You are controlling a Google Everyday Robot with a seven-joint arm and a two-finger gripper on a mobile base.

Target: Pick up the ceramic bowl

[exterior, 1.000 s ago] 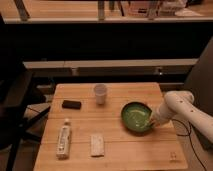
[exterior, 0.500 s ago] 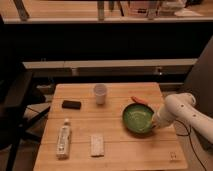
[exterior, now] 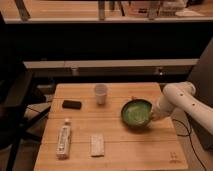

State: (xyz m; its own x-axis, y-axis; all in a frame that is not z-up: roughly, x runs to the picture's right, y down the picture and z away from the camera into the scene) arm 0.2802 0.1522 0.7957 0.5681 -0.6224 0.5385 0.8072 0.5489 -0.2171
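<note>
One white robot arm (exterior: 181, 97) reaches in from the right edge of the view, and its gripper (exterior: 151, 116) sits at the right-hand rim of the round, glossy green ceramic bowl (exterior: 135, 112). The gripper's tip touches or overlaps that rim, but I cannot tell whether it is open or clamped on the rim, because the end of the arm merges with the bowl's edge. The ceramic bowl lies just beside the gripper, on its left as seen, over the right half of the pale wooden worktop (exterior: 150, 150). Its inside faces the camera, with paler streaks and a darker rim, and a dark shadow lies under its near edge. I cannot tell whether it rests flat on the wood or is raised a little.

Beyond the bowl from the gripper, farther back and to the left, a small white cup (exterior: 101, 93) stands upright, apart from the bowl. Farther left again, well apart from the gripper, a flat black oblong object (exterior: 71, 104) lies on the wood. Nearer the camera, a bottle with a white label (exterior: 63, 140) lies on its side by the worktop's left edge. A flat white packet (exterior: 97, 145) lies just right of it, between the bottle and the gripper's side of the worktop. A dark chair (exterior: 15, 100) stands off the left edge.
</note>
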